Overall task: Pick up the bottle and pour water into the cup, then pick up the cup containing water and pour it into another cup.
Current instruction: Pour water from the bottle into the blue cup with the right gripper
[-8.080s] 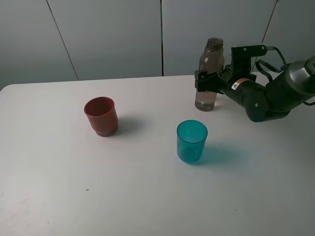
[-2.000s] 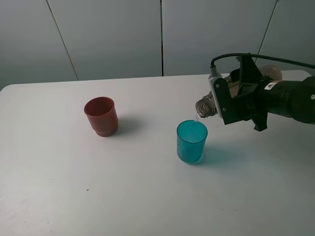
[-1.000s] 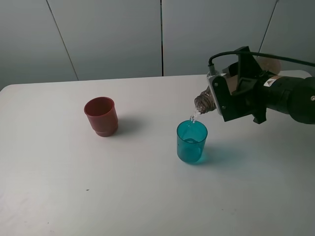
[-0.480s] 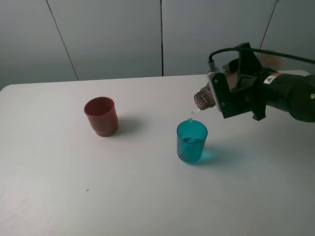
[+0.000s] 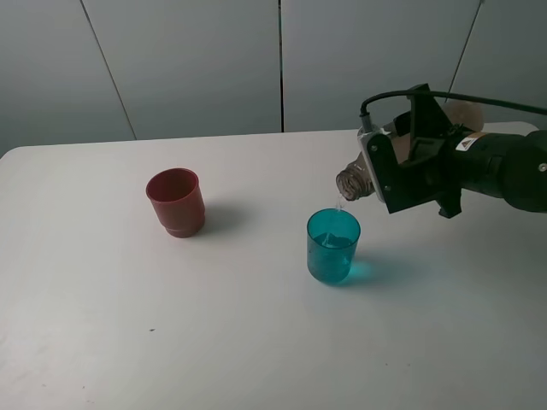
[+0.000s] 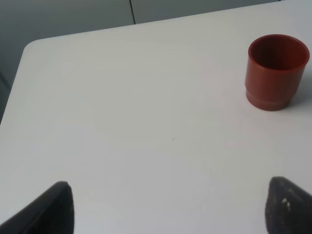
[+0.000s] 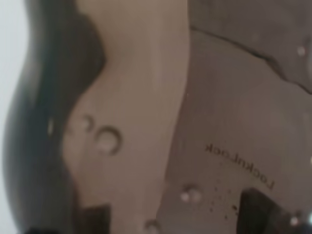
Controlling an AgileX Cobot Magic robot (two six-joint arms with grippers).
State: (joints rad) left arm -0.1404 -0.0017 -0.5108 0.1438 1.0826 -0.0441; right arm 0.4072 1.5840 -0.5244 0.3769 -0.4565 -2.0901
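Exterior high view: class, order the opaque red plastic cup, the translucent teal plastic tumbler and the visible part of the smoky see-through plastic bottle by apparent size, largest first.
1. opaque red plastic cup and translucent teal plastic tumbler: about alike, not rankable.
2. smoky see-through plastic bottle: smallest, only its neck and base end showing.

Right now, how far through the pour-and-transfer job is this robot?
Done: the right gripper has the smoky bottle lifted and tipped, mouth above the teal tumbler. In hand: a thin stream of water falls into the tumbler, which already holds some. Left: lifting the tumbler and pouring it into the red cup, which stands apart, apparently empty; the left gripper hangs open, holding nothing.
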